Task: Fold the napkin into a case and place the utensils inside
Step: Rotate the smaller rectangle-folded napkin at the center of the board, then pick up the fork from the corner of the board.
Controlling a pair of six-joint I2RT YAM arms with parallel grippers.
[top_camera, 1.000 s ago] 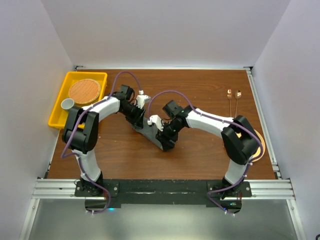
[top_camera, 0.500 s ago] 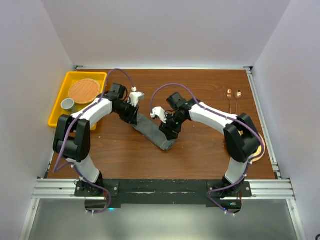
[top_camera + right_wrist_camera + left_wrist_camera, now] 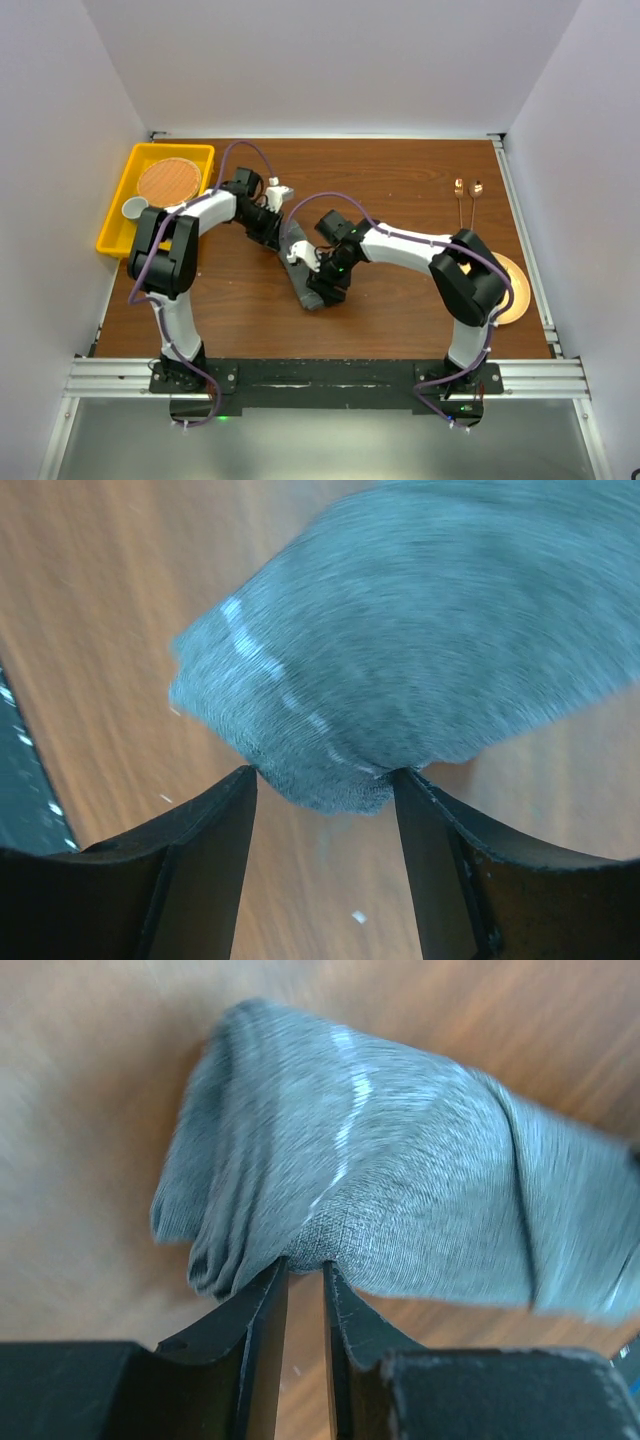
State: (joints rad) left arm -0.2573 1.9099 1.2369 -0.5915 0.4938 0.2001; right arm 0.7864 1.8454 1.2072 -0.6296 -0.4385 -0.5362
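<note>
Midway across the counter (image 3: 400, 170), the folded napkin (image 3: 299, 268) is clenched at one end by the left claw (image 3: 303, 1265), with the right claw (image 3: 322, 780) open at the other; the utensils (image 3: 467, 190), at the counter's far right, are not yet inserted.

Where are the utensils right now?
In the top view, the utensils lie side by side at the far right of the table, beyond the round plate.

My surroundings: a brown wood-grain table (image 3: 400, 170) boxed in by plain white walls (image 3: 330, 60) at the back and on both sides, evenly lit; an aluminium rail (image 3: 550, 378) spans the near edge at my base, with a grey surface (image 3: 330, 445) beyond it
</note>
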